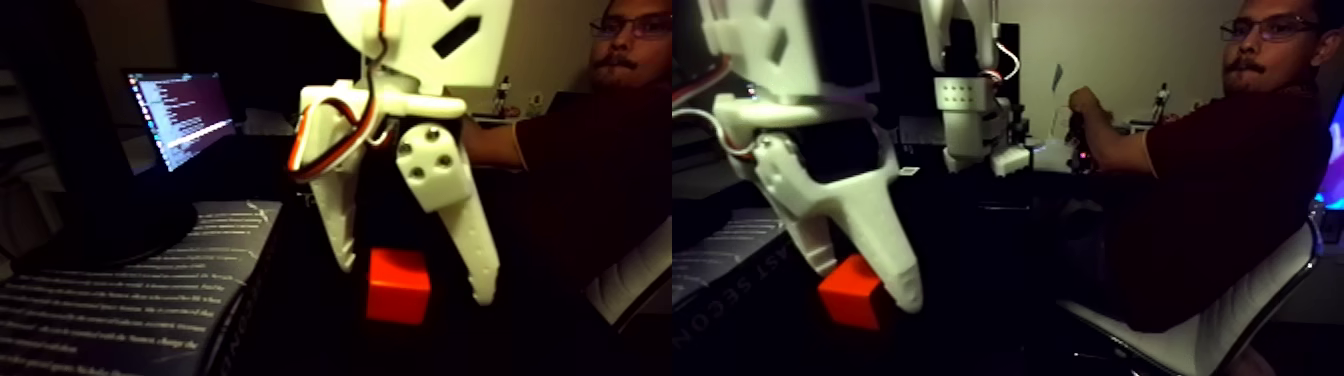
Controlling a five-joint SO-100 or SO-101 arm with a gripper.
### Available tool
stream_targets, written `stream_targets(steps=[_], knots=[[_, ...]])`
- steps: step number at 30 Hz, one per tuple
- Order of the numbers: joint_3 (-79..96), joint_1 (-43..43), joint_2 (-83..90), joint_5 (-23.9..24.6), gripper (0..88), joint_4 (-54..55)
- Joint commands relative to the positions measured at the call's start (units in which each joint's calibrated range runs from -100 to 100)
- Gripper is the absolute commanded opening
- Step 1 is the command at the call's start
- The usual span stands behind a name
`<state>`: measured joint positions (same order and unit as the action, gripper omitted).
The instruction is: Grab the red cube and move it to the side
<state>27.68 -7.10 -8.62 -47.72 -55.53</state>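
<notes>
Dark desk, 1 red cube (398, 286), 1 white hand (415, 282) spread w/ fingers straddling it (not gripping), 1 person seated.

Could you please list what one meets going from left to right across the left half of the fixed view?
Laptop screen → book → gripper over the red cube → person.

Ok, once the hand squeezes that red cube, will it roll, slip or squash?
The red cube has flat faces and sharp edges, so it should sit still rather than roll. It looks solid, so it probably won't squash. Its faces look smooth, so it might slip if pinched off-centre; the hand is open with fingers on either side of it, which suits a flat-face grip.
</notes>
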Motion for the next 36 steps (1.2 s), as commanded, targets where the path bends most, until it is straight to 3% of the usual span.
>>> stream_targets(steps=[1,15,22,36], knots=[[-0.6,0.53,-0.03,-0.11,37.2,0.21],[-0.6,0.53,-2.72,0.16,37.1,0.46],[-0.6,0.53,-2.64,0.32,27.0,0.46],[-0.15,0.94,-2.64,0.32,20.2,-0.38]])
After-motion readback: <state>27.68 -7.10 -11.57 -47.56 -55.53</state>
